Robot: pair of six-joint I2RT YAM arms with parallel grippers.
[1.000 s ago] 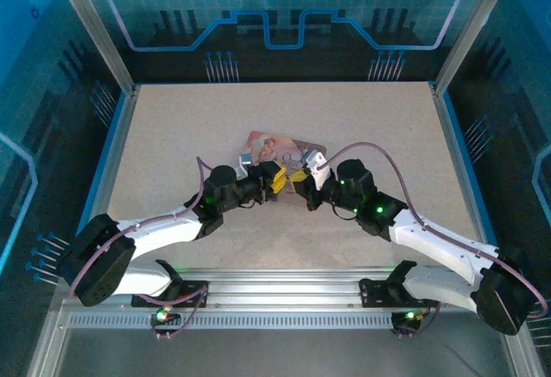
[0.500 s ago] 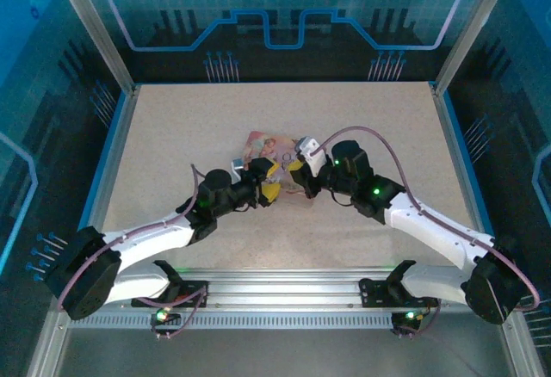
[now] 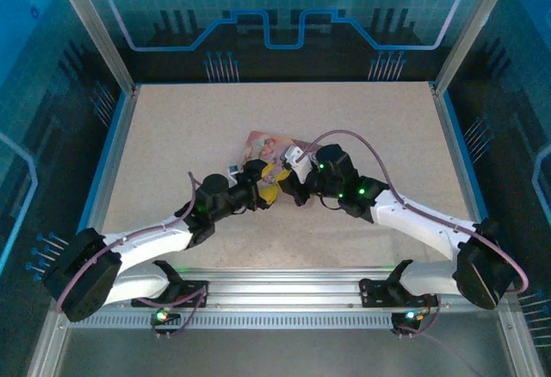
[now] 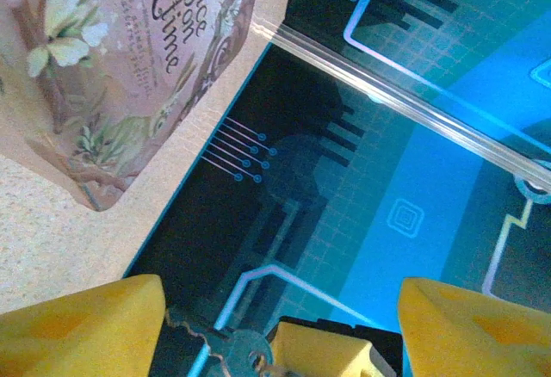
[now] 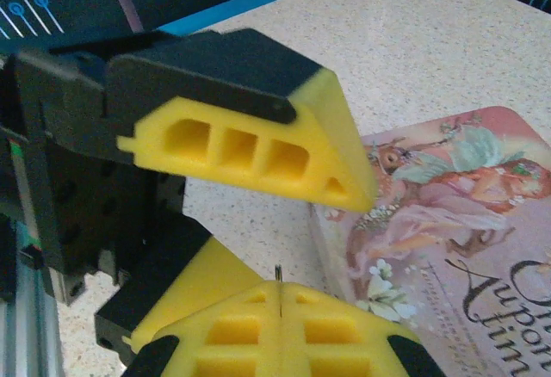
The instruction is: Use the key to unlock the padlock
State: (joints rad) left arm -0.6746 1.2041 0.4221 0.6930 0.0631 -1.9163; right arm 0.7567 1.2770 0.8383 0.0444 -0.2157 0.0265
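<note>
Thin grey metal, toothed along one edge: that is the key (image 4: 244, 360). You have it pinched in the right gripper (image 5: 280, 295), whose yellow pads press flat together, with a sliver of the key standing out at the seam. The left gripper (image 4: 280, 312) stands wide open around that pinch and holds nothing, with one finger (image 4: 82, 325) to each side. The key's blade reaches toward one of those fingers; touching or just short, I cannot tell. Both grippers meet over the table (image 3: 172, 136), above the near part of the pink tin (image 5: 448, 213). Where the padlock lies I cannot tell.

My reading is that you are in the key-handling step, with the key presented between the two grippers and insertion not yet begun. The next move calls for a firm, square hold on the bow so the blade points free. You then need to find the padlock, steady its body with the empty gripper, and line the blade up with the keyway before any push or turn. The pinch looks shallow, so the key may pivot if it is nudged.

Count: one key, one pink tin, two grippers, four yellow fingers.
</note>
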